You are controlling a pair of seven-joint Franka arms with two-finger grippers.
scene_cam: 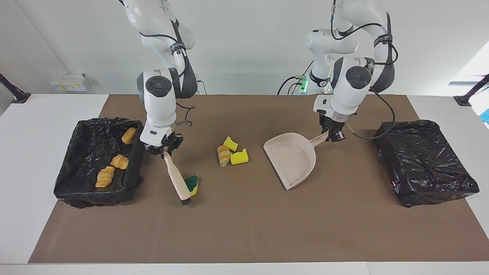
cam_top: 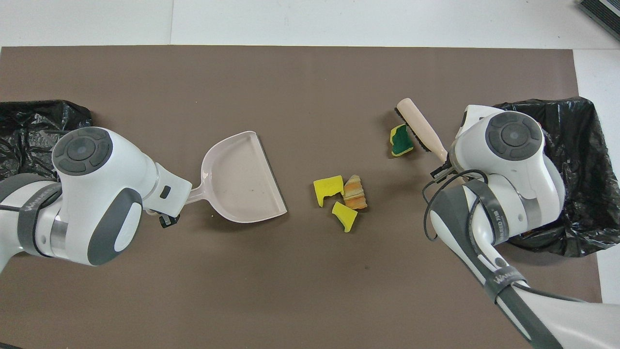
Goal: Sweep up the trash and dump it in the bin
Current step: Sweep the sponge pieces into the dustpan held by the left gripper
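Note:
My right gripper (scene_cam: 165,150) is shut on the handle of a beige brush (scene_cam: 176,177). The brush slants down to the mat, with its bristle end beside the green-faced sponge scrap (scene_cam: 192,183) (cam_top: 401,141), on the side toward the right arm's end. More trash lies mid-table: a bread piece (scene_cam: 223,155) (cam_top: 355,193) and two yellow sponge chunks (scene_cam: 239,156) (cam_top: 328,188). My left gripper (scene_cam: 333,135) is shut on the handle of the beige dustpan (scene_cam: 292,158) (cam_top: 240,179), whose open edge faces that cluster. The black-lined bin (scene_cam: 133,168) beside the brush holds three bread pieces.
A second black-bagged bin (scene_cam: 424,166) sits at the left arm's end of the table. The brown mat (scene_cam: 244,229) covers most of the table. In the overhead view my right wrist covers part of the bin (cam_top: 581,160) with the bread in it.

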